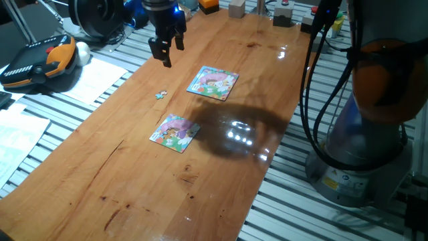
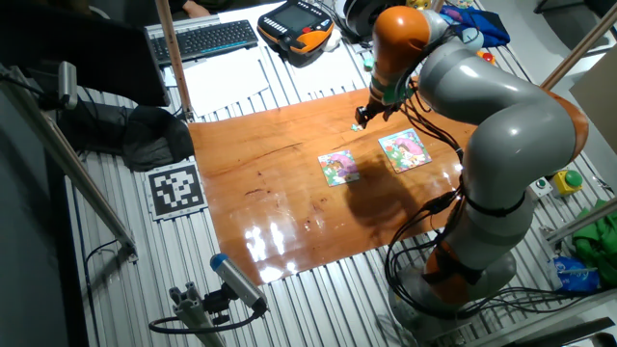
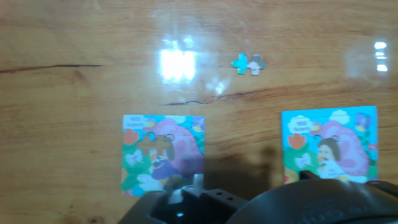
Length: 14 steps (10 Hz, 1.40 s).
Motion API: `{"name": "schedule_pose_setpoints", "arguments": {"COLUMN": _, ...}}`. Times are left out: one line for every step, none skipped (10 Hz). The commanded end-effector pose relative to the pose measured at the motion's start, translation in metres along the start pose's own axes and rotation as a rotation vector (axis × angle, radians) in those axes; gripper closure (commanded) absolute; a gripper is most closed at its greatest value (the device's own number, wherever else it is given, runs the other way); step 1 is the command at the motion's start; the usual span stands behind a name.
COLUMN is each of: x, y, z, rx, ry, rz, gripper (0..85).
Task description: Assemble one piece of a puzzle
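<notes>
Worktop [image 1: 134, 174] first, as the reference plane: keep the descent straight down toward its wood and stop just short of scraping. Next, puzzle [image 1: 175, 132], the purple-pink square lying flat near the worktop's middle, with a piece-shaped gap near its left side in the hand view; leave it undisturbed for now, and likewise the light-blue-bordered neighbour [image 1: 212, 82]. Then gripper [image 1: 172, 53], raised well above the wood, fingers [image 1: 165, 57] apart and holding nothing. Judging by that, pick-up step not yet begun: shift sideways until centred over the target, turn the wrist to set the fingers across the narrower width, lower slowly, close gently, for fear of sliding or flipping so thin and slight a thing with a glancing touch. Last, piece [image 1: 160, 94], teal and whitish, lying flat and alone on bare wood, apart from both squares: lower in the fixed view than the gripper, between it and the puzzle; toward the top of the hand view and right of centre, so probably ahead of the fingers and not yet between them.
</notes>
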<state>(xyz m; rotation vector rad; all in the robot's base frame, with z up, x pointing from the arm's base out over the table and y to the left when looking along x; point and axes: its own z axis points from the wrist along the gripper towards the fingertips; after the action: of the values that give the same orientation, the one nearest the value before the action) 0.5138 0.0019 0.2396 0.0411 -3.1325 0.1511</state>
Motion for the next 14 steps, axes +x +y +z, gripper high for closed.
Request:
{"name": "schedule_pose_setpoints", "arguments": {"x": 0.0001, "y": 0.0001, "z": -0.0002, "rx": 0.016, "ry": 0.000, "rz": 0.000, "gripper": 85.0}}
{"name": "schedule_pose_setpoints", "arguments": {"x": 0.0000, "y": 0.0002, "z": -0.0002, "rx": 0.016, "ry": 0.000, "rz": 0.000, "gripper": 85.0}}
{"name": "schedule_pose_setpoints", "arguments": {"x": -0.0001, "y": 0.0005, "z": -0.0003, "rx": 0.017, "ry": -0.001, "rz": 0.000, "gripper": 85.0}}
{"name": "schedule_pose_setpoints", "arguments": {"x": -0.0003, "y": 0.0009, "z": 0.0000, "rx": 0.017, "ry": -0.001, "rz": 0.000, "gripper": 85.0}}
{"name": "schedule_pose_setpoints", "arguments": {"x": -0.0006, "y": 0.0010, "z": 0.0006, "rx": 0.016, "ry": -0.001, "rz": 0.000, "gripper": 85.0}}
{"name": "schedule_pose_setpoints", "arguments": {"x": -0.0010, "y": 0.0011, "z": 0.0016, "rx": 0.016, "ry": -0.001, "rz": 0.000, "gripper": 85.0}}
{"name": "schedule_pose_setpoints", "arguments": {"x": -0.0013, "y": 0.0012, "z": 0.0023, "rx": 0.014, "ry": -0.001, "rz": 0.000, "gripper": 85.0}}
{"name": "schedule_pose_setpoints", "arguments": {"x": -0.0014, "y": 0.0014, "z": 0.0028, "rx": 0.012, "ry": -0.001, "rz": 0.002, "gripper": 85.0}}
{"name": "schedule_pose_setpoints", "arguments": {"x": -0.0014, "y": 0.0015, "z": 0.0028, "rx": 0.011, "ry": -0.001, "rz": 0.003, "gripper": 85.0}}
{"name": "schedule_pose_setpoints", "arguments": {"x": -0.0016, "y": 0.0016, "z": 0.0032, "rx": 0.009, "ry": -0.001, "rz": 0.006, "gripper": 85.0}}
{"name": "schedule_pose_setpoints", "arguments": {"x": -0.0019, "y": 0.0014, "z": 0.0038, "rx": 0.000, "ry": 0.002, "rz": 0.011, "gripper": 85.0}}
{"name": "schedule_pose_setpoints", "arguments": {"x": -0.0020, "y": 0.0014, "z": 0.0041, "rx": 0.002, "ry": 0.002, "rz": 0.011, "gripper": 85.0}}
{"name": "schedule_pose_setpoints", "arguments": {"x": -0.0021, "y": 0.0013, "z": 0.0042, "rx": 0.005, "ry": 0.002, "rz": 0.011, "gripper": 85.0}}
{"name": "schedule_pose_setpoints", "arguments": {"x": -0.0021, "y": 0.0010, "z": 0.0046, "rx": 0.008, "ry": 0.002, "rz": 0.012, "gripper": 85.0}}
